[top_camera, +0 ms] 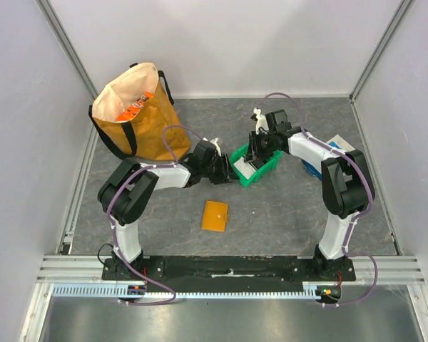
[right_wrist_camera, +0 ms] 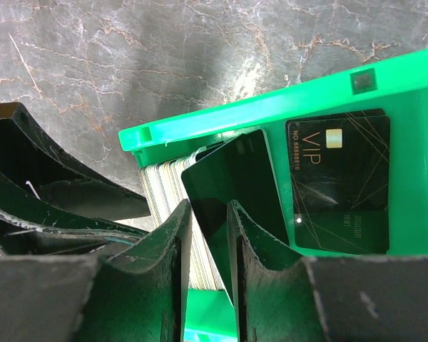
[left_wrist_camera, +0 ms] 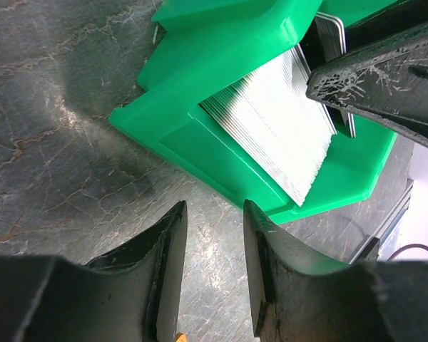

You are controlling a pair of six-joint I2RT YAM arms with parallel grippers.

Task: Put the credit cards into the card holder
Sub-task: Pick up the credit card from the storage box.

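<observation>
The card holder point(top_camera: 215, 216), a flat orange wallet, lies shut on the table in front of both arms. The credit cards point(left_wrist_camera: 278, 121) stand as a light stack on edge inside a green bin point(top_camera: 271, 165). My right gripper point(right_wrist_camera: 208, 205) reaches into the bin, open, with a tilted black card point(right_wrist_camera: 242, 171) between its fingers and leaning on the right one. Another black card marked VIP point(right_wrist_camera: 339, 185) rests against the bin wall point(right_wrist_camera: 271, 107). My left gripper point(left_wrist_camera: 214, 206) is open and empty just outside the bin's near corner point(left_wrist_camera: 200, 142), low over the table.
A big orange-yellow tote bag point(top_camera: 135, 114) stands at the back left. A blue-and-white flat box point(top_camera: 339, 146) lies behind the right arm. White walls close in the table on three sides.
</observation>
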